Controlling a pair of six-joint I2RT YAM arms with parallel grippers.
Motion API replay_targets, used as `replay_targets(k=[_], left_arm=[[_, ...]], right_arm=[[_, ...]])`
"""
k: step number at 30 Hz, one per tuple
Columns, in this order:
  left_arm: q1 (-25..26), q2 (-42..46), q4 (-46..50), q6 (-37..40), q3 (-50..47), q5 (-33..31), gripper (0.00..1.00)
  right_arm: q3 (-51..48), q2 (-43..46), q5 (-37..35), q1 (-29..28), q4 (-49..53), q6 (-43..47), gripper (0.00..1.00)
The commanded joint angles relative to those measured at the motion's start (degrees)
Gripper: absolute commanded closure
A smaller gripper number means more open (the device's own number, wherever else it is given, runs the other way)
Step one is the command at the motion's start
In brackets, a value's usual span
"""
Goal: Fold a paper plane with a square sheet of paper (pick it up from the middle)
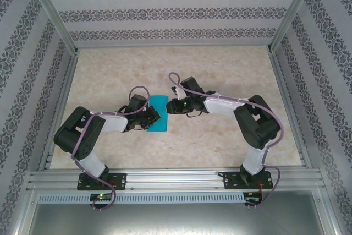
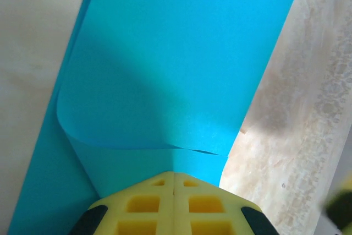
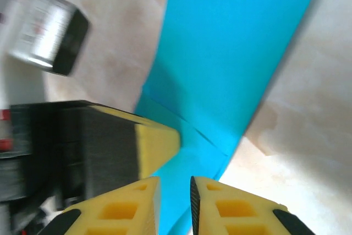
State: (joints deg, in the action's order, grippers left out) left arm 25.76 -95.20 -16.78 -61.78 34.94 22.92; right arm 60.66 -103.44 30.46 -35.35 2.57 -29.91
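The pale, marbled table (image 1: 231, 75) carries the sheet of paper (image 1: 160, 104) near its middle, between the two arms. The sheet is plain teal-blue, matte and unmarked, and is doubled over into a narrow strip. Its upper layer curls in a loose, uncreased bend, with one straight edge lying across the layer beneath. The left hand (image 2: 174, 182) has its yellow fingers pressed fully together about midway along the sheet, pinching it. The right hand (image 3: 175, 188) is slightly parted, with blue paper showing in the slim gap; whether its fingers touch the sheet cannot be told. A grey block (image 3: 47, 31) in the right wrist view bears a label too blurred to read.
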Motion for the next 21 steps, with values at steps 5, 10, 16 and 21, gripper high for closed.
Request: replay_targets(k=[5,10,16,21], left_arm=[[-0.36,-0.82,4.54,0.95,-1.07,-0.96,1.0],[-0.35,-0.85,4.56,1.0,-0.99,-0.89,1.0],[-0.31,-1.03,4.64,1.05,-0.7,-0.61,1.0],[-0.34,-1.04,4.56,1.05,-0.67,-0.62,1.0]], right_arm=[[-5.49,0.91,4.63,-4.79,-7.71,-7.92,0.94],[-5.09,-1.39,3.78,-8.5,-7.99,-9.38,0.99],[-3.62,-3.98,1.64,-9.53,-6.48,-9.37,0.99],[-2.99,-4.87,0.96,-9.53,-5.94,-8.8,0.99]])
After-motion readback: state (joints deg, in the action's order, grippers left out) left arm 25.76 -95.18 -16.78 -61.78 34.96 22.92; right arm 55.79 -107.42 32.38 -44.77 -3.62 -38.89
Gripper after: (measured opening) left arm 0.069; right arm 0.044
